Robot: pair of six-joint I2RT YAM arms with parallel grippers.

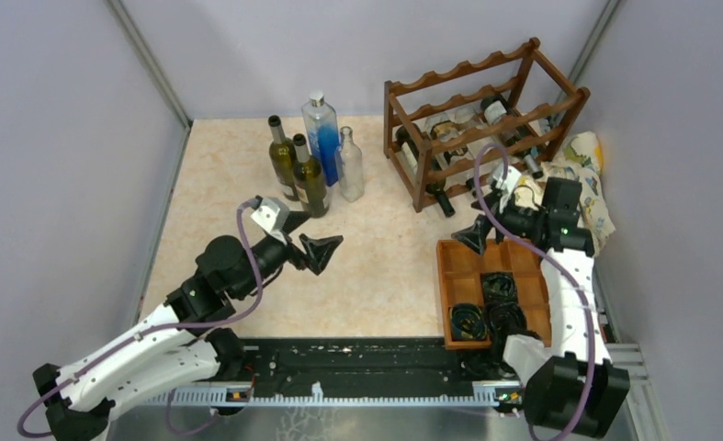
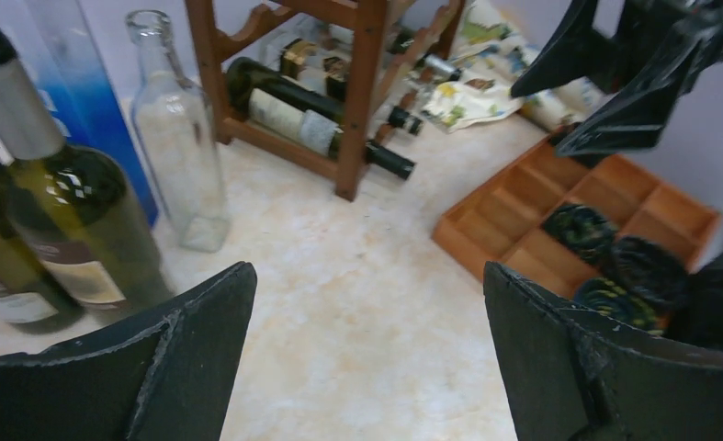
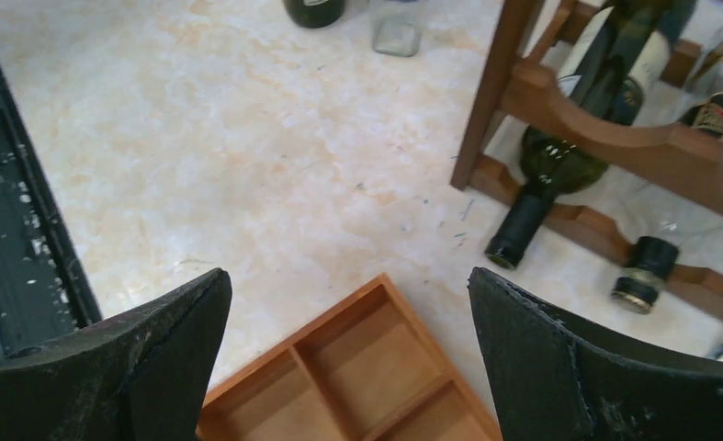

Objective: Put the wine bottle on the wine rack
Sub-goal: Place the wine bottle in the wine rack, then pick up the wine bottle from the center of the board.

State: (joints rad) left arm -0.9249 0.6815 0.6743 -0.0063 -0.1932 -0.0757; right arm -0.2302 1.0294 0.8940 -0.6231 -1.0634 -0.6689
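The dark reddish-brown wine rack (image 1: pixel 486 115) stands at the back right with several bottles lying in its tiers. It also shows in the left wrist view (image 2: pixel 362 92) and the right wrist view (image 3: pixel 605 138). Two dark green wine bottles (image 1: pixel 284 158) (image 1: pixel 310 179) stand upright at the back middle; one shows close at the left in the left wrist view (image 2: pixel 73 211). My left gripper (image 1: pixel 326 250) is open and empty, just in front and to the right of these bottles, over bare tabletop (image 2: pixel 367 312). My right gripper (image 1: pixel 480 231) is open and empty above the tray's far corner (image 3: pixel 348 312).
A tall bottle of blue liquid (image 1: pixel 321 133) and a clear empty bottle (image 1: pixel 349 167) stand beside the green ones. A flat wooden compartment tray (image 1: pixel 468 266) with dark coiled items lies at the front right. A patterned cloth (image 1: pixel 589 170) lies right of the rack. Grey walls close in three sides.
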